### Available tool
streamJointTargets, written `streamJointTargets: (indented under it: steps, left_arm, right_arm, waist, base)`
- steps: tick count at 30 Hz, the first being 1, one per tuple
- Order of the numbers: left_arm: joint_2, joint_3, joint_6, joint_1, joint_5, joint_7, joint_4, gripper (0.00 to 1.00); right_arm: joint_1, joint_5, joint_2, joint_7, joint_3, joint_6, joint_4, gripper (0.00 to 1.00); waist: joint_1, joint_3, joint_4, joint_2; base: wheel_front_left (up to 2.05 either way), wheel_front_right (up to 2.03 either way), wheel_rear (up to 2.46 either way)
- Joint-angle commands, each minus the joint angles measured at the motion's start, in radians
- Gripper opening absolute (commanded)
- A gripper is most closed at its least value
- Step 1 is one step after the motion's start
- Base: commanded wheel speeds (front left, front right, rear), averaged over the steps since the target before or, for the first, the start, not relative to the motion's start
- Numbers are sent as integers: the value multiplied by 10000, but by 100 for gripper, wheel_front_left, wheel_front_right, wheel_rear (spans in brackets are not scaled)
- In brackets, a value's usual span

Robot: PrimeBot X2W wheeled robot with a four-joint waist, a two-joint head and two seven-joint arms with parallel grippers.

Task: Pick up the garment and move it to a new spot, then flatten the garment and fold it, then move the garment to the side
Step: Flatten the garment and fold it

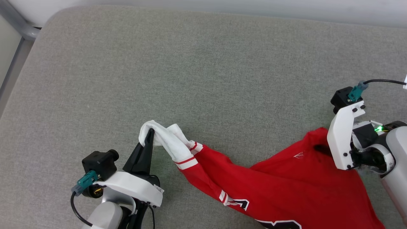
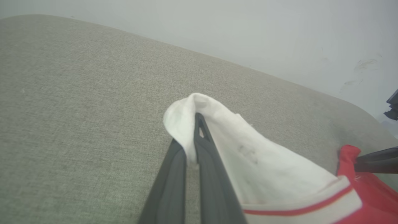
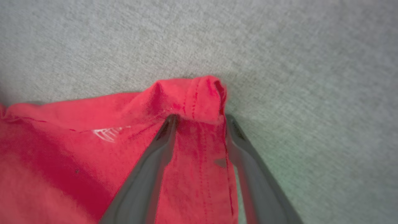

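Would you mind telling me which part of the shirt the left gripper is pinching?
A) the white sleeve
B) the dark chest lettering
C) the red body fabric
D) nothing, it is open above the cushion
A: in the left wrist view the left gripper has its two dark fingers closed on a fold of the white sleeve of the garment.

The left gripper (image 2: 192,137) is clamped on the white sleeve of the garment (image 2: 273,174), with the fabric draped over both fingertips. The sleeve's red-and-white striped band lies at lower right, adjoining the red body. At the right edge, the right gripper (image 2: 357,161) is closing around a raised red peak. The grey upholstered surface (image 2: 77,109) lies below, meeting a pale wall (image 2: 248,31).
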Motion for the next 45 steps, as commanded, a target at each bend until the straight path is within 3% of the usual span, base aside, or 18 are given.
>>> streamJointTargets:
  steps: [1,8,17,21,30,40,45]
  left_arm:
    - [-22,23,-50,-104,67,-49,35,0]
    - [131,73,-35,30,85,-41,243,0]
    - [1079,100,58,-912,700,456,581,0]
    - [1382,174,-229,-2667,840,817,1334,0]
    - [1324,432,-837,-6454,626,1306,3329,0]
    - [1689,762,-952,-10649,869,1159,5446,0]
    - [2008,698,-997,-12435,1179,1080,6115,0]
  right_arm:
    - [656,129,209,160,504,27,484,0]
    - [-298,567,-79,-1028,339,11,288,0]
    - [-1187,328,-123,-2444,-449,12,344,0]
    - [-2175,-723,199,-3136,-1183,11,833,0]
    - [-4239,-2512,677,-4468,-2701,7,1511,0]
    - [-7003,-4391,1400,-5817,-4373,3,1990,0]
    - [-8481,-4936,1514,-6434,-4633,-8,2562,0]
  waist:
    - [0,-58,-10,0]
    - [0,-600,-182,0]
    - [0,-1524,-780,0]
    - [0,-1601,-1172,0]
    - [0,-832,-1481,0]
    - [0,414,-1811,0]
    - [0,983,-1932,0]
  base:
    - [0,0,0]
    - [0,0,0]
    - [0,0,0]
    - [0,0,0]
    - [0,0,0]
    - [0,0,0]
    - [0,0,0]
